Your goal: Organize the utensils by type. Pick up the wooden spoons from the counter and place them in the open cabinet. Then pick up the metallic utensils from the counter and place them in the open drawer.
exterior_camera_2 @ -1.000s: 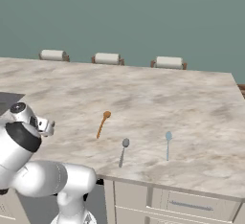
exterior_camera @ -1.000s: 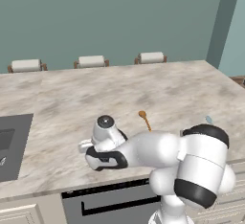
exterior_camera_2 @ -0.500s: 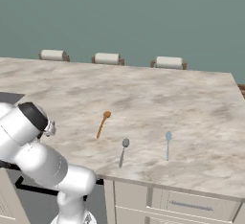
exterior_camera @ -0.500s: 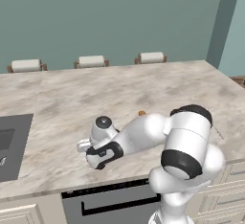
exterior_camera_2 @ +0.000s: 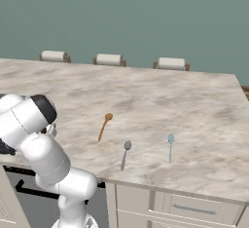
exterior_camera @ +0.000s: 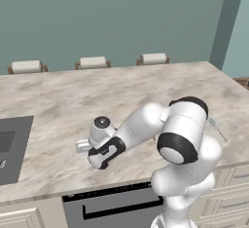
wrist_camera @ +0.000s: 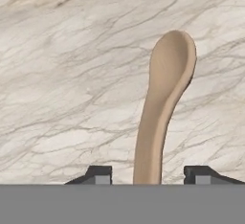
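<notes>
My gripper (wrist_camera: 149, 175) is low over the counter (wrist_camera: 62, 74), its two fingertips (wrist_camera: 99, 174) standing on either side of the handle of a pale tan wooden spoon (wrist_camera: 167, 79). A gap shows on each side of the handle, so the gripper is open around it. In the left base view the hand (exterior_camera: 101, 150) presses down near the counter's front edge and hides that spoon. The orange-brown wooden spoon (exterior_camera_2: 103, 127) lies mid-counter. A grey metal spoon (exterior_camera_2: 125, 155) and a bluish-grey one (exterior_camera_2: 170, 146) lie near the front edge.
A dark sunken sink (exterior_camera: 10, 149) sits at the counter's left end. Three chair backs (exterior_camera_2: 109, 59) line the far side. Cream panelled drawer fronts (exterior_camera_2: 194, 207) and a dark appliance front (exterior_camera: 112, 206) run below the counter edge.
The arm's elbow has swung across and upward while the hand stayed low over the same spot on the counter. The spoons on the counter have not moved.
</notes>
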Controlling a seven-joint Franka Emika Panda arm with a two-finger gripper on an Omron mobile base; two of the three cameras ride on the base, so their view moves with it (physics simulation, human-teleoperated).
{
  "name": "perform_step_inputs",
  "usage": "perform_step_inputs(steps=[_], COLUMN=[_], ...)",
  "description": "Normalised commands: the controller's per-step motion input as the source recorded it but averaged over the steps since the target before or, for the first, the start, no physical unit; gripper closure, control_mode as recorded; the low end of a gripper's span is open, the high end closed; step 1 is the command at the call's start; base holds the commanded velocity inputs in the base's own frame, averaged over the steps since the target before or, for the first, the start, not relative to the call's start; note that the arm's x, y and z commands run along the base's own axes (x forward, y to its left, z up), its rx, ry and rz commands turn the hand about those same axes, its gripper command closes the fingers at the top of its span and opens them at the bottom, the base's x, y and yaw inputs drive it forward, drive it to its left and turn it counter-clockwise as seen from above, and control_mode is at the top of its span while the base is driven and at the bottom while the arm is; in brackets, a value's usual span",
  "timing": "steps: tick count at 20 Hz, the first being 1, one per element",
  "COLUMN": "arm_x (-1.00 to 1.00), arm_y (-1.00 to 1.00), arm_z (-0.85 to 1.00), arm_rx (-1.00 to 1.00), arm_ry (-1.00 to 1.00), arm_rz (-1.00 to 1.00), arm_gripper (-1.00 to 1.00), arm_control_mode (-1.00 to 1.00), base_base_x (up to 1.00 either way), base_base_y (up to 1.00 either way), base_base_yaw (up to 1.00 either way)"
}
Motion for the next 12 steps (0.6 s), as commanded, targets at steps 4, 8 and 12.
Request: perform_step_inputs(steps=[4, 8, 12], arm_x=[0.01, -0.05, -0.15], arm_y=[-0.01, -0.14, -0.26], arm_z=[-0.12, 0.00, 0.12], arm_rx=[0.04, 0.02, 0.03], arm_ry=[0.00, 0.00, -0.08], arm_rz=[0.00, 0.00, 0.00], arm_gripper=[1.00, 1.00, 1.00], arm_control_mode=[-1.00, -1.00, -1.00], base_base_x=[0.00, 0.00, 0.00], base_base_y=[0.00, 0.00, 0.00], base_base_yaw=[0.00, 0.00, 0.00])
